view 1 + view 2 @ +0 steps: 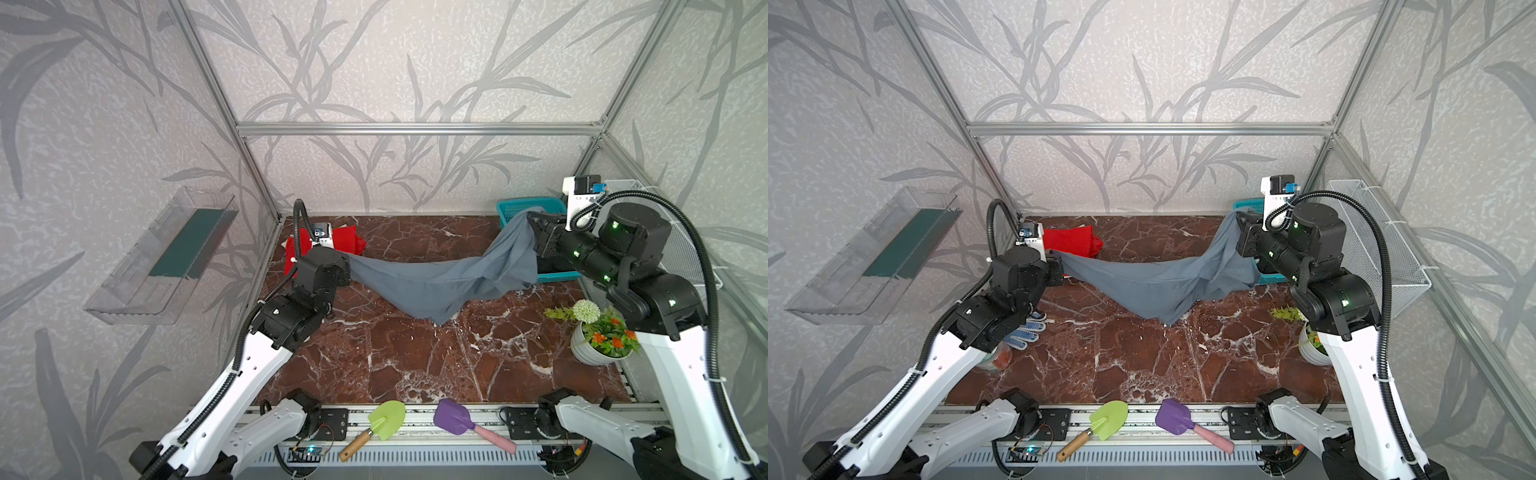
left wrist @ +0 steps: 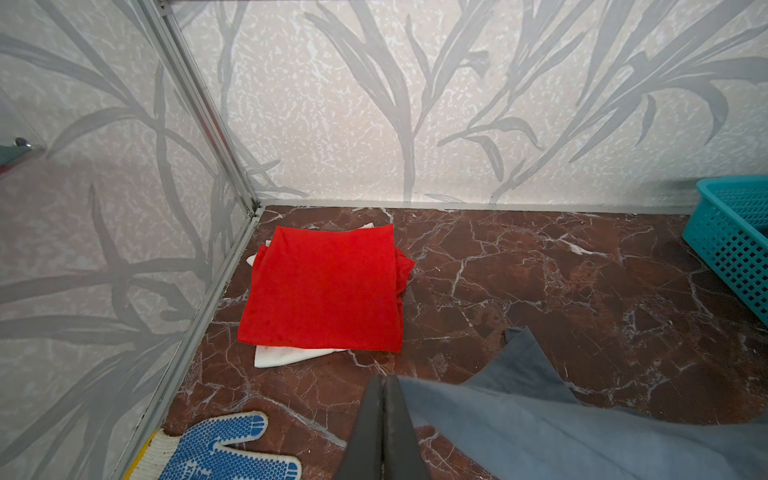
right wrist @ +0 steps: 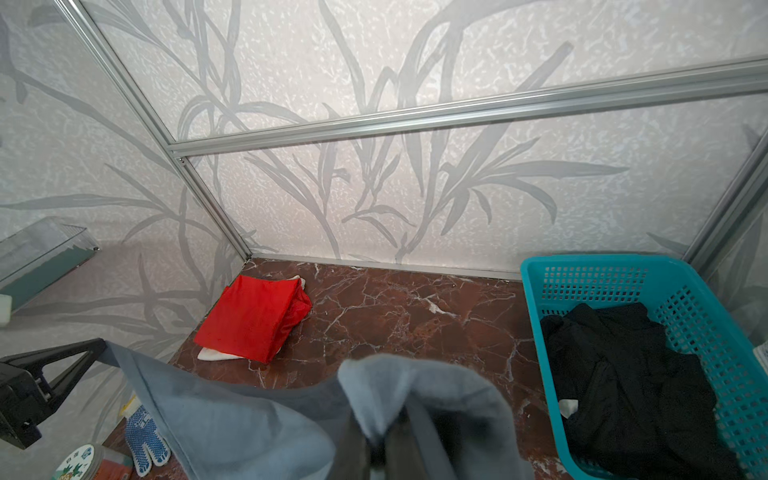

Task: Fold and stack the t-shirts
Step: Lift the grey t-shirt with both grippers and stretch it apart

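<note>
Grey-blue t-shirt (image 1: 436, 282) is off the table (image 1: 415, 365), slung like a hammock, unfolded and bunched. One end sits right at the teal basket (image 3: 706, 299), over its left rim; the other is well away from the basket, out toward the red t-shirt (image 2: 324, 291). Long axis runs straight across from basket side to red side, the basket end higher. The belly sags, and its lowest tip looks to reach the marble in both top views, though contact is not certain. Right gripper (image 1: 534, 226) is clamped on the basket end, with cloth draped over the jaws in its wrist view. Left gripper (image 2: 384, 380) is pinched tight on the far end, fingers (image 2: 399, 415) together with the hem between them. Neither arm is nearer; each has one end. Likely next: lay the shirt flat on bare table away from the basket. Red t-shirt is folded on a white cloth (image 2: 282, 356) in the back corner opposite the basket. Black t-shirt (image 3: 623, 374) lies crumpled inside the basket.
</note>
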Action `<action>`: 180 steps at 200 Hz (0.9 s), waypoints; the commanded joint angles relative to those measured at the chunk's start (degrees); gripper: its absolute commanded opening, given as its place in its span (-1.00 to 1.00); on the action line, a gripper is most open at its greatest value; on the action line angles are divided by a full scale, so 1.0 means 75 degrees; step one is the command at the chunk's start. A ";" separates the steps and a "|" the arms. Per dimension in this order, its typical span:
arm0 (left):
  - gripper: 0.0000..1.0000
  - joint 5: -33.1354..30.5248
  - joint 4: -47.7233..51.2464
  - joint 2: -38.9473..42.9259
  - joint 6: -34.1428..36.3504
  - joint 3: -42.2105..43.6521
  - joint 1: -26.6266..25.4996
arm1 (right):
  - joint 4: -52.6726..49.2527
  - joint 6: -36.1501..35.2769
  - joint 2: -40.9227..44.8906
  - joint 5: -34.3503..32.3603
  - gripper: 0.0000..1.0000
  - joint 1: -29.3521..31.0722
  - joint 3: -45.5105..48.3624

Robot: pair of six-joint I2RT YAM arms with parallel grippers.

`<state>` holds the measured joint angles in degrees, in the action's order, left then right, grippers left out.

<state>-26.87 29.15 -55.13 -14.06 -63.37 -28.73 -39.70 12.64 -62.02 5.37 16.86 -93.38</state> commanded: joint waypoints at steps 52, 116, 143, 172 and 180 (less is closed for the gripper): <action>-1.00 0.5223 -0.1759 -0.0468 -0.0236 0.0973 -0.0314 | 0.0042 -0.0444 -0.1755 -0.0806 -1.00 -0.0220 -0.1230; -1.00 0.7988 -0.2988 -0.2615 0.0500 -0.0320 -0.3099 | -0.0612 0.0141 -0.6251 0.0841 -1.00 -0.0017 -0.7333; -1.00 0.8288 -0.3139 -0.3248 0.0892 -0.1144 -0.3655 | -0.0878 0.0857 -0.8711 0.1709 -1.00 0.0416 -1.1784; -1.00 0.6286 -0.3272 -0.3101 0.0848 -0.0808 -0.3775 | 0.1955 0.1372 -0.7380 0.2056 -1.00 0.1046 -0.7817; -1.00 0.5363 -0.3015 -0.3019 0.0792 -0.0611 -0.3757 | 0.2016 0.1170 -0.7327 0.1923 -1.00 0.1255 -0.7447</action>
<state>27.88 6.17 -79.61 -9.56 -70.02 -57.14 -37.21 19.53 -122.34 16.60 21.96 -161.38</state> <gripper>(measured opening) 0.047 0.060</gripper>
